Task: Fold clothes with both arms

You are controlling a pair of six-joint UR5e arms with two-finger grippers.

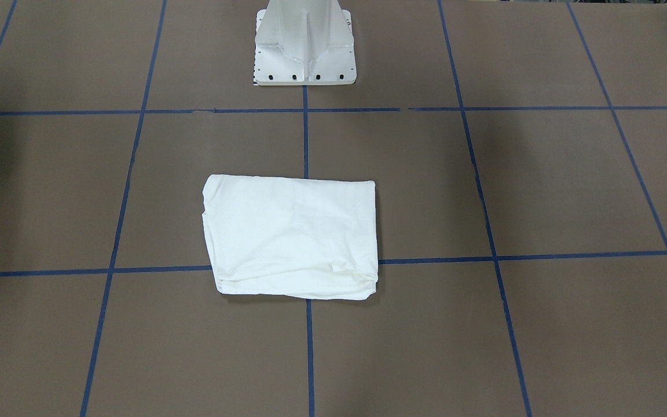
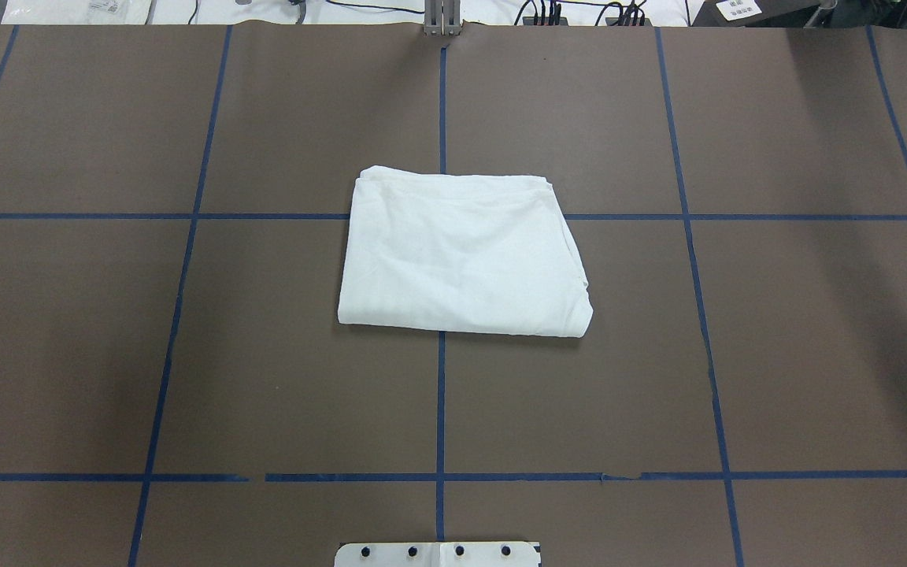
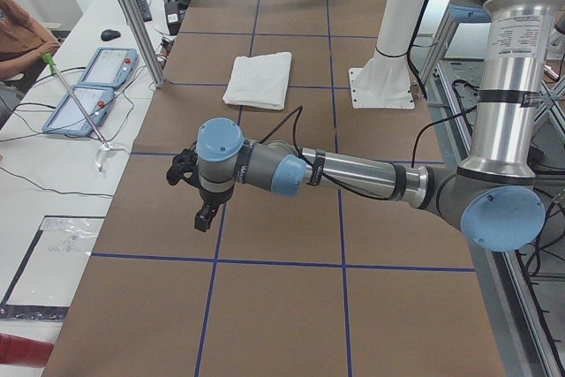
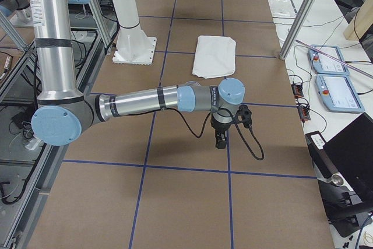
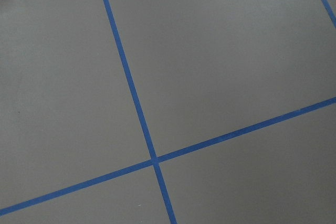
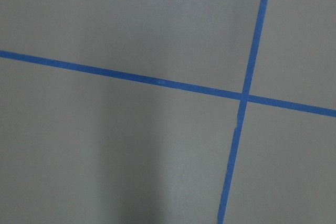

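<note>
The white shirt (image 1: 293,237) lies folded into a flat rectangle at the table's middle (image 2: 461,256), with no print or collar showing. From the sides it is a small white pad far off (image 3: 259,79) (image 4: 214,55). Both arms hang well away from it, toward the table's ends. The left gripper (image 3: 205,218) points down above bare table; the right gripper (image 4: 221,141) does the same at the other end. Only the side views show them, so I cannot tell whether either is open or shut. Both wrist views show just brown table and blue tape lines.
The white pedestal base (image 1: 304,52) (image 2: 438,554) stands at the robot's side of the table. Blue tape lines (image 5: 152,158) grid the brown surface. Teach pendants (image 3: 93,86) (image 4: 335,80) lie on the side bench, where a seated person (image 3: 22,33) shows.
</note>
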